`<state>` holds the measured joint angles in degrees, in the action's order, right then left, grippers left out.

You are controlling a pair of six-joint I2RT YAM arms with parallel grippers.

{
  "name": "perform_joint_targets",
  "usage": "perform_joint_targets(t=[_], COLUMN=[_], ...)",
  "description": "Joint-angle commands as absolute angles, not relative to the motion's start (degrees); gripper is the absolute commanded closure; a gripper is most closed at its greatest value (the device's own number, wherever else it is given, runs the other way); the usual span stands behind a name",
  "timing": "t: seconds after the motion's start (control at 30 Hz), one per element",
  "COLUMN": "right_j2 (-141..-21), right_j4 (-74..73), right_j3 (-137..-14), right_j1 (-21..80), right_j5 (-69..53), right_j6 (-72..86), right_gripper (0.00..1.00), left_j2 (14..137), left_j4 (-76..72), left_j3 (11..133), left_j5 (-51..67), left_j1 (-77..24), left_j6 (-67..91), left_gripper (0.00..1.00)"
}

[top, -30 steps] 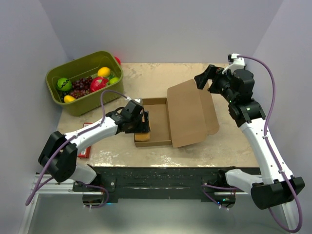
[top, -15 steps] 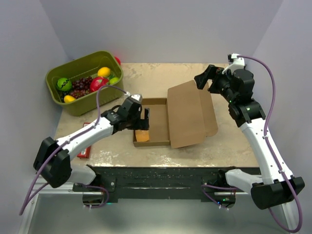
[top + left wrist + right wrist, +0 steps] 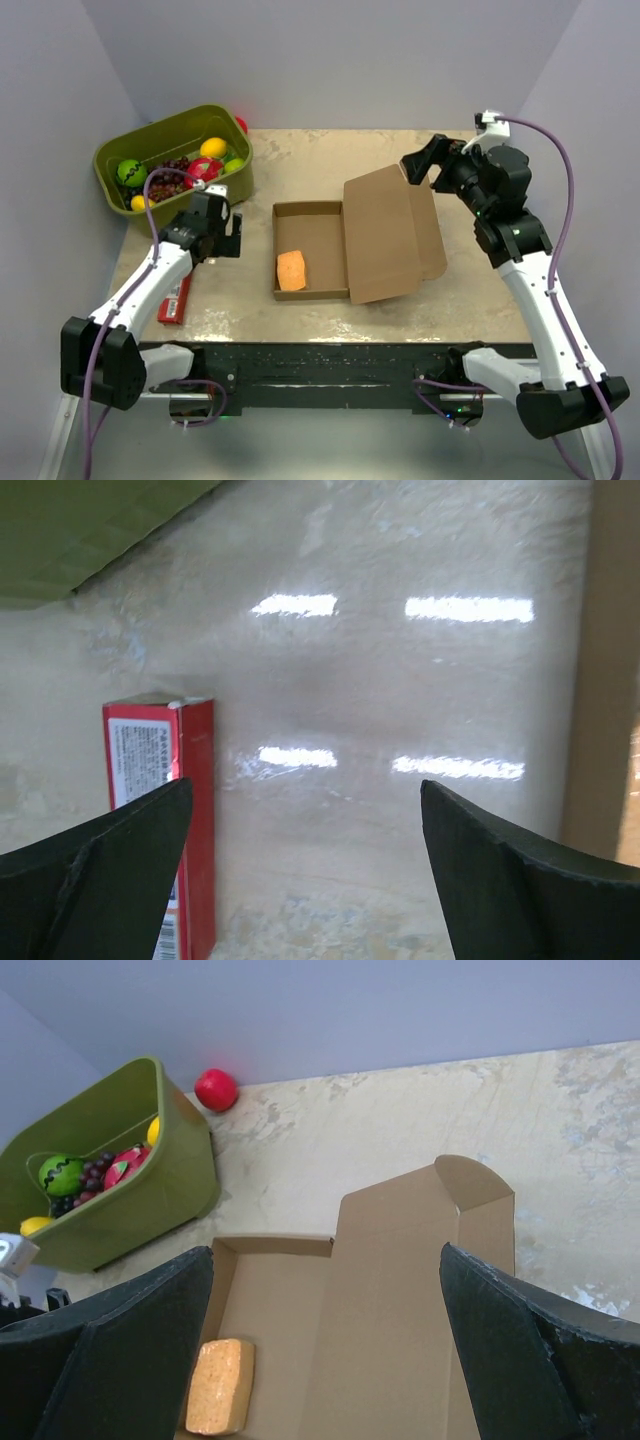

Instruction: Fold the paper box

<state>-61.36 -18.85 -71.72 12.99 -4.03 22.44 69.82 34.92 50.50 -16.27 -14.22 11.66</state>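
Observation:
The paper box (image 3: 390, 235) lies in the middle of the table, with its shallow tray on the left and its lid spread open to the right. An orange block (image 3: 291, 270) rests in the tray's near left corner. My left gripper (image 3: 236, 238) is open and empty, low over bare table left of the tray. Its wrist view shows the open left gripper (image 3: 305, 790) with the box's wall (image 3: 605, 680) at the right edge. My right gripper (image 3: 425, 165) hangs open above the lid's far right corner. Between the fingers of the right gripper (image 3: 325, 1252), the wrist camera looks down on the box (image 3: 390, 1300) and block (image 3: 220, 1385).
An olive-green bin (image 3: 170, 215) of toy fruit stands at the back left, also in the right wrist view (image 3: 130, 1190). A red ball (image 3: 241, 124) lies behind it. A red packet (image 3: 175, 298) lies near the left front edge, to the left of my left fingers (image 3: 160, 780).
My left arm has pulled back leftward out of the box tray, its gripper opening and leaving the orange block inside. The right arm has barely shifted.

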Motion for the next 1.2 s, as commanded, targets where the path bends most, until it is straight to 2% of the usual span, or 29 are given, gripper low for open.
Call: perform_joint_targets(t=[0.0, 0.1, 0.47, 0.87, 0.93, 0.97, 1.03, 1.07, 1.17], right_j2=[-59.5, -59.2, -56.8, -55.1, -55.1, -55.2, -55.3, -55.4, -55.7], right_j4=[-18.7, -18.5, -18.1, -18.7, -18.8, -18.9, -18.9, -18.8, -19.0], right_j3=[-72.8, -72.9, -73.3, -73.3, -73.3, -73.3, -73.2, -73.2, -73.2], right_j1=[13.0, 13.8, 16.4, 18.1, 18.1, 18.1, 18.1, 18.1, 18.0], right_j5=[-2.6, -2.4, -0.2, 2.2, 2.9, 3.0, 2.9, 2.8, 3.0], right_j6=[21.0, 20.8, 20.5, 19.4, 19.3, 19.3, 19.4, 19.4, 19.6], right_gripper=[0.01, 0.01, 0.01, 0.01, 0.01, 0.01, 0.01, 0.01, 0.01], left_j2=[68.7, 70.6, 84.9, 92.3, 92.5, 92.3, 91.6, 90.3, 87.0], left_j4=[33.1, 33.3, 36.1, 37.4, 37.4, 37.7, 37.8, 37.9, 37.9], left_j3=[49.1, 50.2, 55.9, 54.9, 54.1, 54.1, 54.1, 54.1, 53.4], left_j5=[-23.2, -27.1, -26.5, -17.1, -14.9, -14.5, -13.4, -13.0, -11.5], left_j1=[-12.1, -10.4, -1.2, 4.6, 4.5, 4.5, 4.5, 4.5, 4.1], left_j6=[7.9, 7.7, 8.8, 10.3, 10.3, 10.5, 10.5, 10.5, 10.3], left_gripper=[0.0, 0.0, 0.0, 0.01, 0.05, 0.13, 0.22, 0.31, 0.41])
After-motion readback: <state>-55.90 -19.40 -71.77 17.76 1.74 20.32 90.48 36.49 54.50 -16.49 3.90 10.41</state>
